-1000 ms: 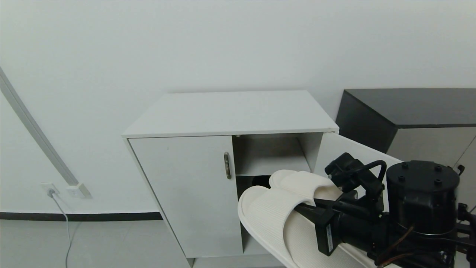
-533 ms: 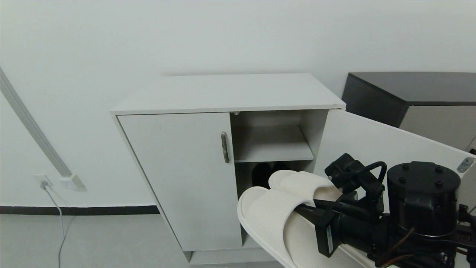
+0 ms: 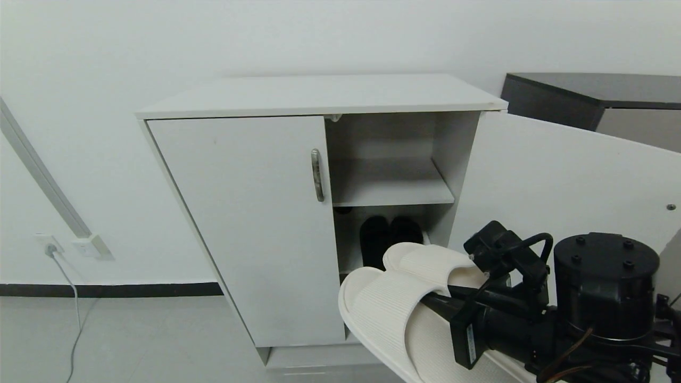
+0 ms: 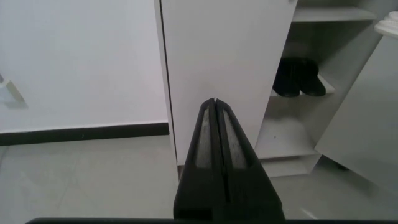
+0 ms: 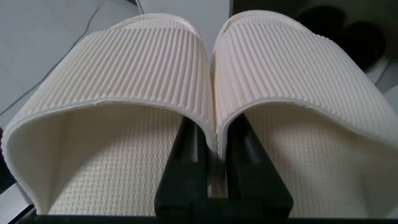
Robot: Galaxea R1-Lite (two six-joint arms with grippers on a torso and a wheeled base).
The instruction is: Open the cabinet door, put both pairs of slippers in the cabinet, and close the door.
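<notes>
The door [image 3: 558, 175] is swung open and the black slippers [image 3: 391, 236] are set on the cabinet's [image 3: 319, 96] lower shelf. The white slippers [image 3: 388, 303], pinched by the right gripper [image 5: 216, 149], are held before the opening. The left gripper [image 4: 215, 124] is pressed together. Placing and closing are left. The camera has been shifted since the earlier frame, so more of the interior is seen.

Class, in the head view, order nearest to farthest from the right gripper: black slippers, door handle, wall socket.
1. black slippers, inside the cabinet, beyond the right gripper.
2. door handle, on the shut door.
3. wall socket, far left wall.
</notes>
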